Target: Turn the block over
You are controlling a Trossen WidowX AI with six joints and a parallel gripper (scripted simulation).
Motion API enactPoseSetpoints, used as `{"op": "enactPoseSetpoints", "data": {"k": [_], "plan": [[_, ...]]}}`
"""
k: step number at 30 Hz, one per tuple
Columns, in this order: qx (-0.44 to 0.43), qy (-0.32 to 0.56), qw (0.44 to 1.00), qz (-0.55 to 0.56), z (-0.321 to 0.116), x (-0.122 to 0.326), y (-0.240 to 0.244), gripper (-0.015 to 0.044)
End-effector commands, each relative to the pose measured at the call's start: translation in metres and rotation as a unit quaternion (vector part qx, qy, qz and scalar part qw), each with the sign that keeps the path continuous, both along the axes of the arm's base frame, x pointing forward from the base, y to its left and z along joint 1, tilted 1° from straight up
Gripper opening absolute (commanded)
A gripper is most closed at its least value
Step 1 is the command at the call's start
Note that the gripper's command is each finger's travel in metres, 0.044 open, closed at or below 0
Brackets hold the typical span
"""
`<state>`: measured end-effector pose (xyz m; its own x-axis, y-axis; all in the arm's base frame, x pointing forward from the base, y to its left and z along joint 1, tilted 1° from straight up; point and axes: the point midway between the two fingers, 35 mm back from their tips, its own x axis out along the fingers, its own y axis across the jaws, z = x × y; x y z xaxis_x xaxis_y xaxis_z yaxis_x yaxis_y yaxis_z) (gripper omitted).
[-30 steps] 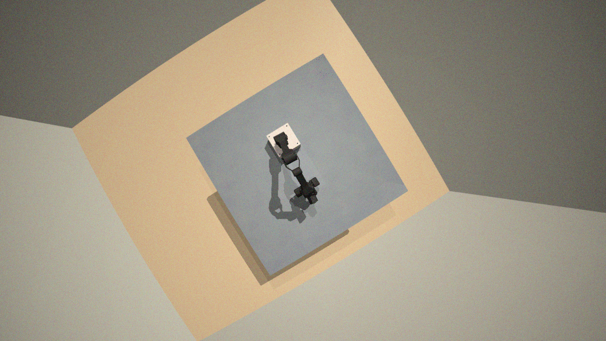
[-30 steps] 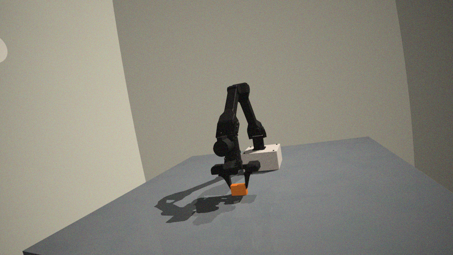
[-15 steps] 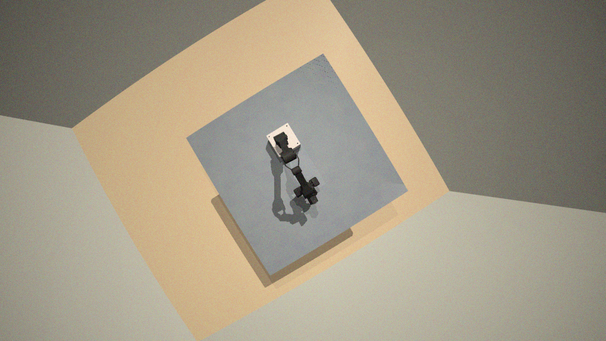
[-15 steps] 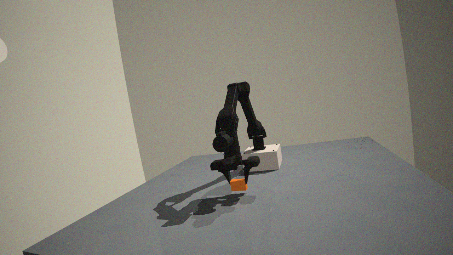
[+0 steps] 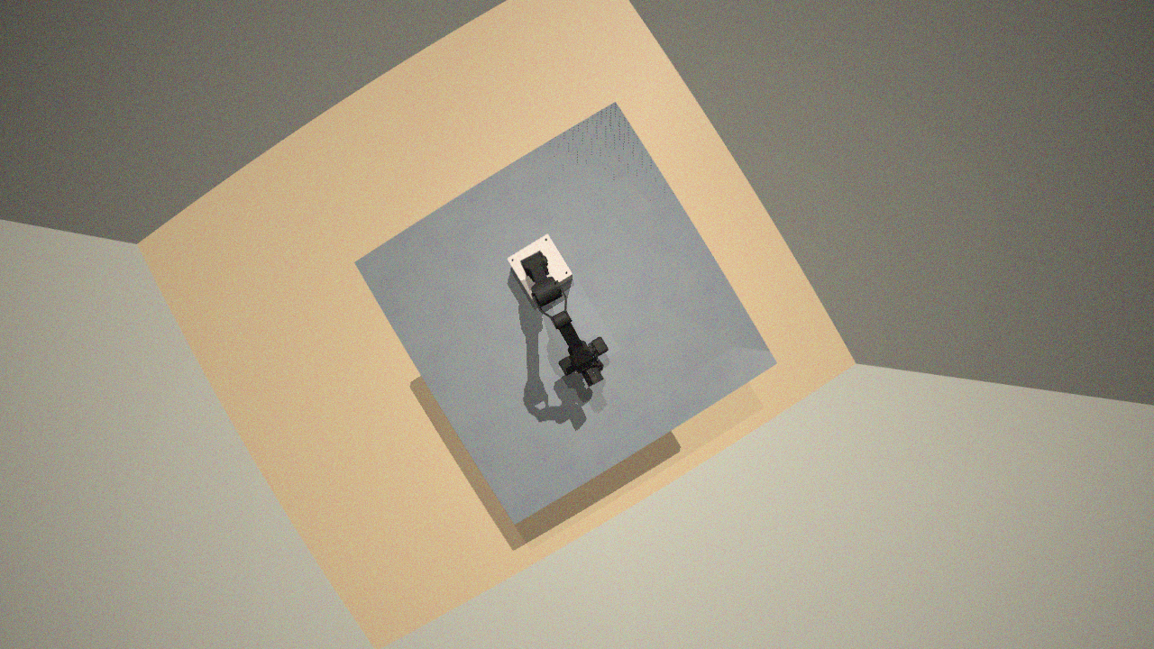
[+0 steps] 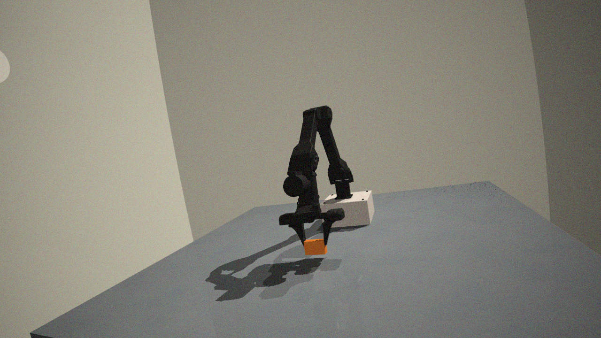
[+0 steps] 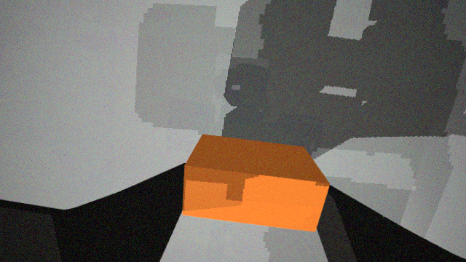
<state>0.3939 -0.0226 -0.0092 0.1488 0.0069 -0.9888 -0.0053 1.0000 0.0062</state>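
From my seat, the jaws are closed on the orange block (image 6: 315, 247), one black finger (image 6: 300, 233) on each of its opposite sides, standing fairly wide because the block fills the gap. In the exterior view the gripper (image 6: 313, 241) points straight down and the block hangs just above the grey-blue worktop (image 6: 441, 260), with its shadow lying apart from it, below and to the left. The wrist view shows the block (image 7: 253, 183) filling the space between the two dark fingers, its near face brightly lit and its top face darker. I cannot tell which face carries the mark. From above, the arm (image 5: 569, 334) reaches out from its white base (image 5: 538, 266) and hides the block.
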Motion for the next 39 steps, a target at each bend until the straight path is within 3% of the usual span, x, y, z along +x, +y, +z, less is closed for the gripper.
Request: {"op": "enactPoseSetpoints", "data": {"k": [1,27,39], "plan": [[0.001,-0.035,0.999,-0.001,0.001,0.002,0.0,0.0],[0.002,-0.223,0.975,-0.002,-0.002,-0.008,0.001,0.0],[0.002,-0.257,0.966,-0.002,-0.01,-0.003,0.0,0.0]]}}
